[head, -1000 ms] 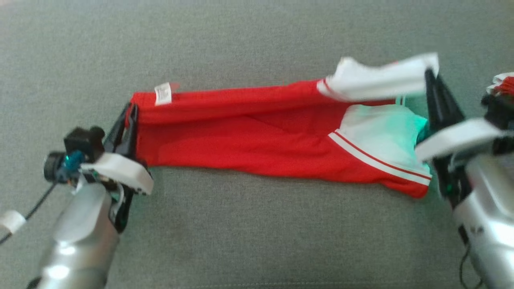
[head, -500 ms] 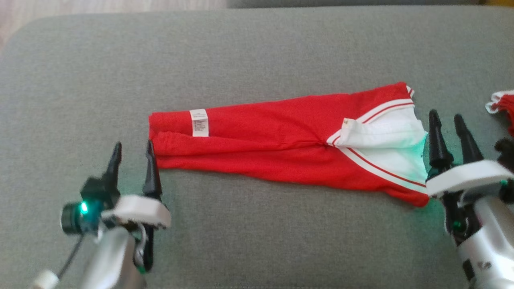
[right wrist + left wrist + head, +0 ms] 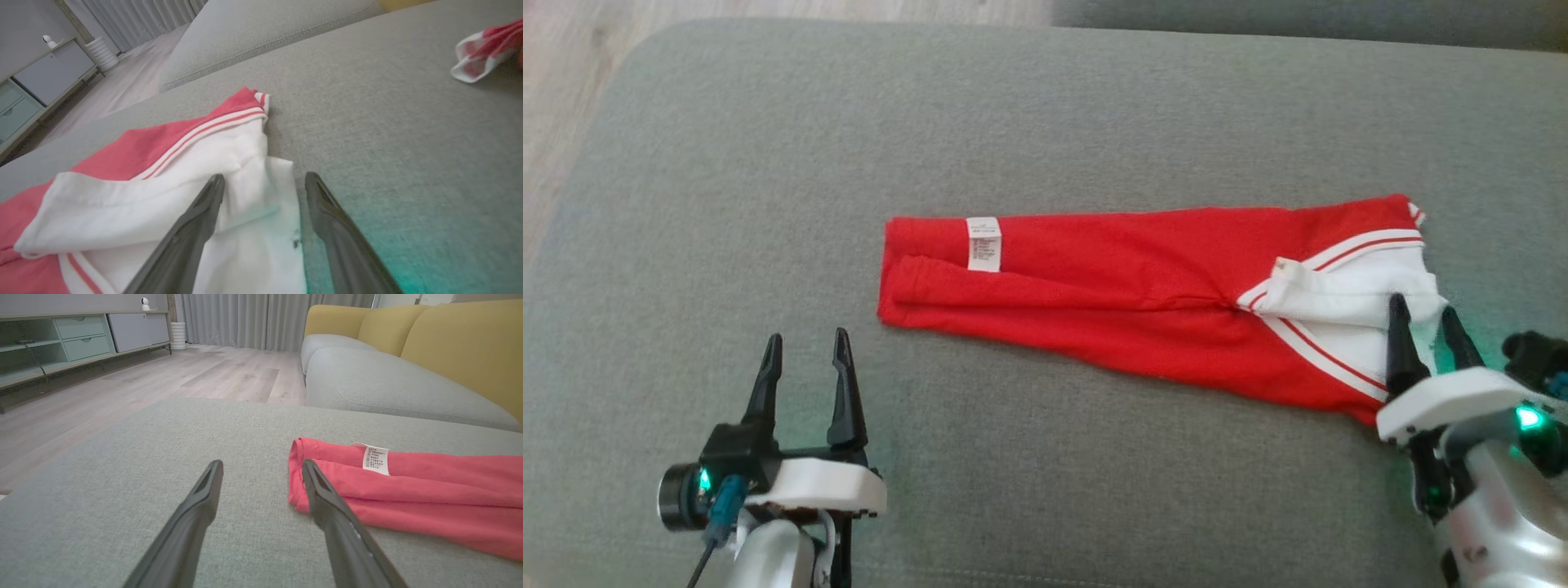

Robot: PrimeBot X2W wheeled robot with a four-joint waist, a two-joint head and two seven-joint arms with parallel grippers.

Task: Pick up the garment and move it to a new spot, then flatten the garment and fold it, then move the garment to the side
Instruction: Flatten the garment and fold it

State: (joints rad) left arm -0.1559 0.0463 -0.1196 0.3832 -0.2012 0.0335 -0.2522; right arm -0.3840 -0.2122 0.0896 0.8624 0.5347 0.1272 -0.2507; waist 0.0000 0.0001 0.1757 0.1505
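Observation:
The garment [image 3: 1111, 302] is red with a white, red-striped end and lies on the grey cushion [image 3: 1045, 122] as a long folded strip. A white label [image 3: 983, 243] shows near its left end. My left gripper [image 3: 806, 336] stands open just short of that end, holding nothing. In the left wrist view its right finger [image 3: 327, 498] comes close to the garment's [image 3: 429, 494] folded edge. My right gripper [image 3: 1423, 305] is open over the white end. In the right wrist view the white cloth [image 3: 196, 183] lies under the gripper [image 3: 264, 175].
A second small red-and-white cloth [image 3: 486, 49] lies on the cushion to the right. The cushion's rounded edge and the wooden floor [image 3: 572, 98] are at the far left. A yellow-backed sofa [image 3: 429, 339] and a low cabinet [image 3: 81, 339] stand beyond.
Both grippers went from shut on the garment's ends to open and drew back towards me. The garment now lies slack on the cushion. The head camera has also shifted.

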